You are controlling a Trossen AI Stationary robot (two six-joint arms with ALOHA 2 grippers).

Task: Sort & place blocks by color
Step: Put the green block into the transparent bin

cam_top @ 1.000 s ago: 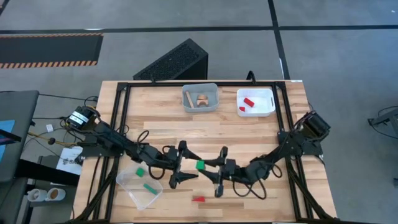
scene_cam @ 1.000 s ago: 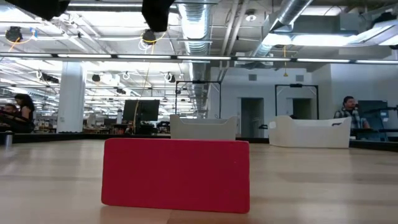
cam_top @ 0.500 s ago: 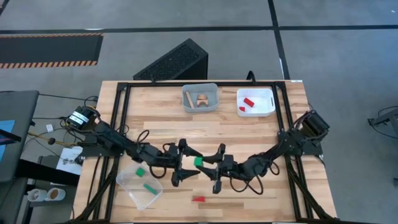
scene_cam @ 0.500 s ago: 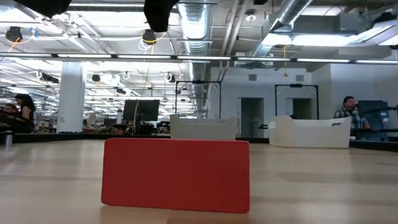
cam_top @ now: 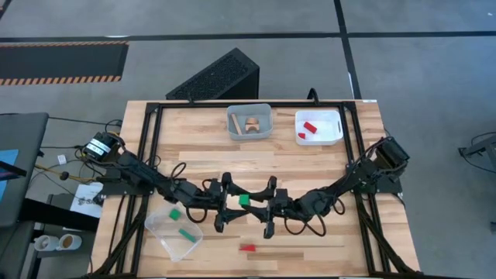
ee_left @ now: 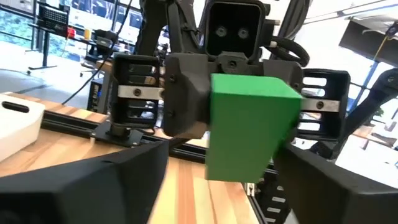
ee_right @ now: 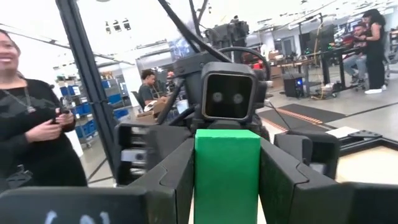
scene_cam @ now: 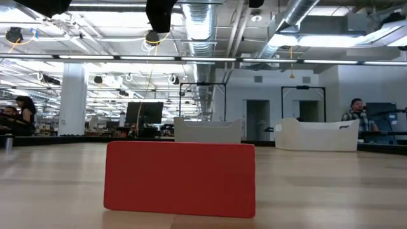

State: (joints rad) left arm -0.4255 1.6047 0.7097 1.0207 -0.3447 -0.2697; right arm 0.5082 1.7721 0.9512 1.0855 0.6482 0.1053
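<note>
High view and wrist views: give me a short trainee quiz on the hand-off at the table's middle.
1. Which block is the right gripper shut on?
A. a red block
B. the green block
C. a plain wood block
2. True or false: the left gripper is open and faces the right gripper across the green block.
3. Fill in: the tilted clear bin by the left arm holds blocks of the colour ___.
Key: 1 B; 2 true; 3 green.
</note>
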